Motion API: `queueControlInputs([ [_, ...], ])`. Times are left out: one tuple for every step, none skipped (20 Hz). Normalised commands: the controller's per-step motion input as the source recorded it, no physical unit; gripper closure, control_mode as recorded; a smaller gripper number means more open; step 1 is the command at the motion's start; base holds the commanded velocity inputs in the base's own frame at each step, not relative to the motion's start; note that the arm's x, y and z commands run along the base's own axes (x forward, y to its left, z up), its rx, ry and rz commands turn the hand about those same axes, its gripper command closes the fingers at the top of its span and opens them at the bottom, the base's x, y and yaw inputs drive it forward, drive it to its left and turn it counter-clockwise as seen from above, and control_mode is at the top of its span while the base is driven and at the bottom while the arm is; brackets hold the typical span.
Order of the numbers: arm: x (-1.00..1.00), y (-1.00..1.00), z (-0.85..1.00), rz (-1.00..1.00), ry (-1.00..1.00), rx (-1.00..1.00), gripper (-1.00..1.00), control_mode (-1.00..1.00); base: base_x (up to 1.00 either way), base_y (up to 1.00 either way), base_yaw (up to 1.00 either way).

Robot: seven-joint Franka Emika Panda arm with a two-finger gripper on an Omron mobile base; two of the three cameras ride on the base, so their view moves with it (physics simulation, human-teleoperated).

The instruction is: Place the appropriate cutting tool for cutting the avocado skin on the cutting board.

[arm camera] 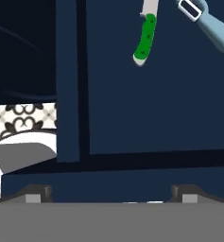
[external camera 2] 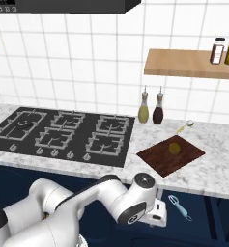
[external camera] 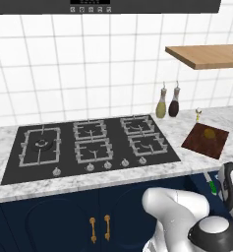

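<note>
fingers (arm camera: 111, 191) wide, holding nothing | avocado (external camera 2: 174, 147) on cutting board (external camera 2: 157, 160)

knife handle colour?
Bright green with dark rivet dots on the knife handle, clearest in the hand view.

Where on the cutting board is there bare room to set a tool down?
The cutting board is bare on its near and left parts; the avocado sits toward its far corner. Behind it the two bottles and a small utensil crowd the counter near the wall.
</note>
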Motion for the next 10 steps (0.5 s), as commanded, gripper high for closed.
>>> queueControlInputs([
  [-0.15,0.0,-0.24,0.07,0.0,0.0,-1.0,-1.0,0.0,0.0,0.0],
  [-0.14,0.0,-0.19,0.07,0.0,0.0,-1.0,-1.0,0.0,0.0,0.0],
  [-0.14,0.0,-0.16,0.07,0.0,0.0,-1.0,-1.0,0.0,0.0,0.0],
  [-0.12,0.0,-0.11,0.07,0.0,0.0,-1.0,-1.0,0.0,0.0,0.0],
  [-0.11,0.0,-0.09,0.07,0.0,0.0,-1.0,-1.0,0.0,0.0,0.0],
  [-0.11,0.0,-0.09,0.07,0.0,0.0,-1.0,-1.0,0.0,0.0,0.0],
  [-0.16,0.0,-0.08,0.07,0.0,0.0,-1.0,-1.0,0.0,0.0,0.0],
  [-0.17,0.0,-0.06,0.07,0.0,0.0,-1.0,-1.0,0.0,0.0,0.0],
  [-0.17,0.0,-0.07,0.07,0.0,0.0,-1.0,-1.0,0.0,0.0,0.0],
  [-0.17,0.0,-0.05,0.08,0.0,0.0,-1.0,-1.0,0.0,0.0,0.0],
])
